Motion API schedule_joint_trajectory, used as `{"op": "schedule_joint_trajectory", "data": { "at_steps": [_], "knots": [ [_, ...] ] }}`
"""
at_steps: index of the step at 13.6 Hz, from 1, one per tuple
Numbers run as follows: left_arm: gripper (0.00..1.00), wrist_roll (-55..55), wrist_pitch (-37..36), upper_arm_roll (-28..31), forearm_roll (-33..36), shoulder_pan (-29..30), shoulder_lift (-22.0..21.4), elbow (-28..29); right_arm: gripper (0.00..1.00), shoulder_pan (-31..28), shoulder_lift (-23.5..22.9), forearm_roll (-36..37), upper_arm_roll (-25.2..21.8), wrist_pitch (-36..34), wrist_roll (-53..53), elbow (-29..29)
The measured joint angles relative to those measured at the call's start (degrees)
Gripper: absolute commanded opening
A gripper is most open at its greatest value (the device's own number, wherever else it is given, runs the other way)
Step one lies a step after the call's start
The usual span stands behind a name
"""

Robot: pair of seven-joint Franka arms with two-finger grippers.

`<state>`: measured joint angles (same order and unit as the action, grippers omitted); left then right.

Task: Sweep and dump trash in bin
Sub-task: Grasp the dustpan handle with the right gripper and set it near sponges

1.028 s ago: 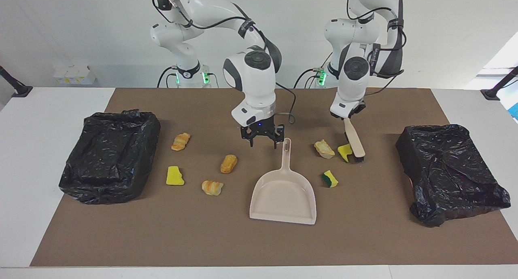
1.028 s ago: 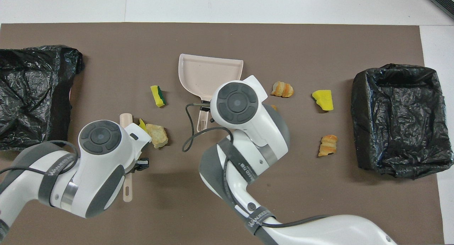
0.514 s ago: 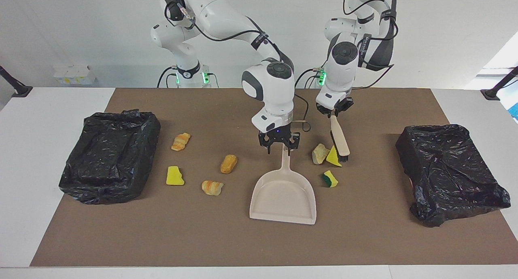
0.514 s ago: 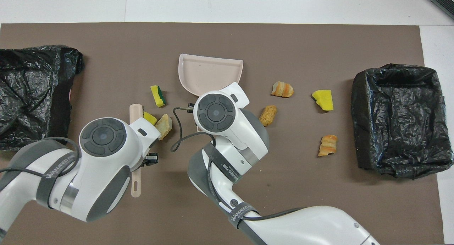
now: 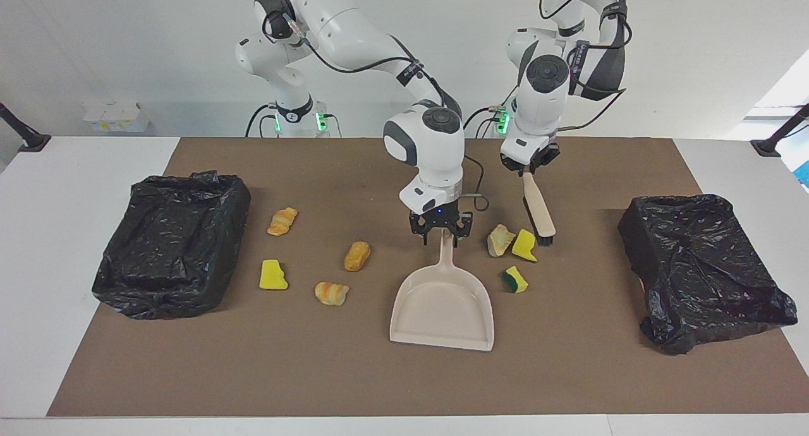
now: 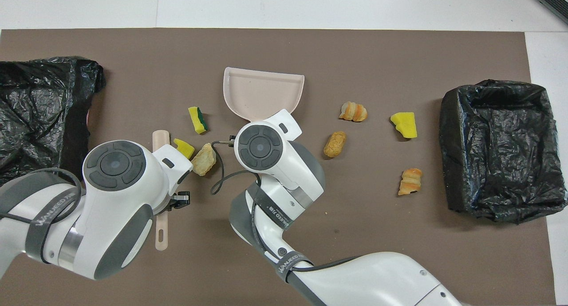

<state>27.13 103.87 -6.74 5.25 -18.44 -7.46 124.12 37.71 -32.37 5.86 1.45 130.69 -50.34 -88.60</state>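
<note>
Since one second ago, in the facing view, the right pincer (image 5: 441, 230) has travelled toward the left arm's end and come down over the handle of the dustpan (image 5: 442, 309); its fingers stand apart on either side of the handle, not yet closed. The left pincer (image 5: 526, 168), clamped on the handle of the brush (image 5: 539, 210), has lifted a little and pushed two pieces closer to the dustpan: the bread piece (image 5: 500, 240) and the yellow sponge (image 5: 524, 245) now lie touching each other. The green-sided sponge (image 5: 515, 279) rests just beside the pan's wall. Four scraps (image 5: 357, 256) lie toward the right arm's end, near the black-lined bin (image 5: 170, 249). A second bin (image 5: 701, 268) sits at the left arm's end.

From the overhead view, the right pincer is hidden under its own wrist above the dustpan (image 6: 264, 93) handle. The brush (image 6: 160, 139) head shows beside the yellow sponge (image 6: 183, 147) and bread piece (image 6: 204, 158); the other scraps (image 6: 334, 144) are unchanged.

I judge the scraps light and soft, so they may roll or bounce under the bristles; slow strokes are better. The stiff dustpan should be gripped at its narrow handle.
</note>
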Motion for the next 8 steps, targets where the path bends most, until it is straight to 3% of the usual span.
{"op": "schedule_joint_trajectory", "data": {
  "at_steps": [1, 6, 7, 8],
  "knots": [
    [0.00, -1.2, 0.1, 0.0, 0.0, 0.0, 0.0, 0.0, 0.32, 0.6, -0.4, 0.0, 0.0, 0.0, 0.0, 0.1],
    [0.00, -4.8, 1.0, 0.1, 0.0, 0.4, 0.0, 0.0, 0.33, 0.2, -0.3, 0.0, -0.5, 0.0, 0.0, 1.0],
    [0.00, -6.1, 1.1, 0.1, 0.0, 1.1, 0.0, 0.0, 0.51, 0.1, -0.3, 0.0, -0.6, 0.0, 0.0, 1.2],
    [0.00, -7.2, 1.2, 0.2, 0.0, 1.7, 0.1, 0.0, 0.55, 0.1, -0.3, 0.0, -0.6, 0.0, 0.0, 1.2]
  ]
}}
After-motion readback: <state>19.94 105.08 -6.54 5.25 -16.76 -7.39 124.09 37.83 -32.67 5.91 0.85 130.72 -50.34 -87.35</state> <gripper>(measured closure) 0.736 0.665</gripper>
